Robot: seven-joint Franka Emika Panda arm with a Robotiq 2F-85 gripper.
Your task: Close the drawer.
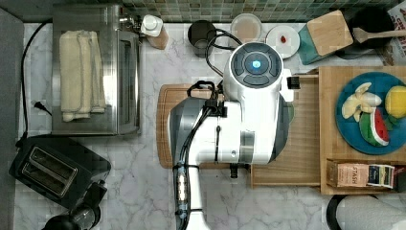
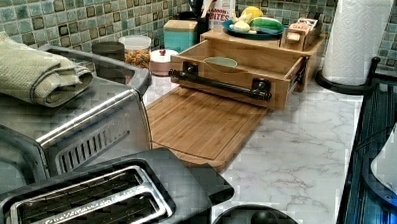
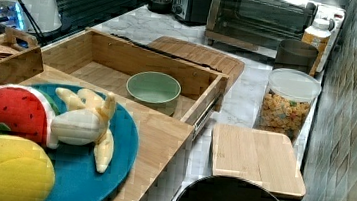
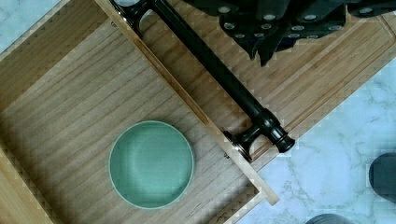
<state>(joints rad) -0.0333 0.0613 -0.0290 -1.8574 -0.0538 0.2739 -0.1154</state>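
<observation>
The drawer (image 2: 238, 57) is a shallow light-wood box, pulled out over the cutting board (image 2: 201, 122). A long black bar handle (image 2: 220, 85) runs across its front. A green bowl (image 4: 152, 164) sits inside the drawer (image 4: 70, 107). My gripper (image 4: 265, 55) hangs above the cutting board (image 4: 322, 74), just outside the handle (image 4: 210, 60). Its fingers are shut with nothing between them, and they are apart from the bar. In the top view my arm (image 1: 239, 120) covers much of the drawer (image 1: 301, 143).
The wooden cabinet top holds a blue plate of toy fruit (image 1: 371, 112) and a tea box (image 1: 347, 175). A toaster oven (image 1: 91, 72) and a toaster (image 1: 52, 167) stand at the top view's left. A cereal jar (image 3: 286, 104) and a paper towel roll (image 2: 356, 37) stand nearby.
</observation>
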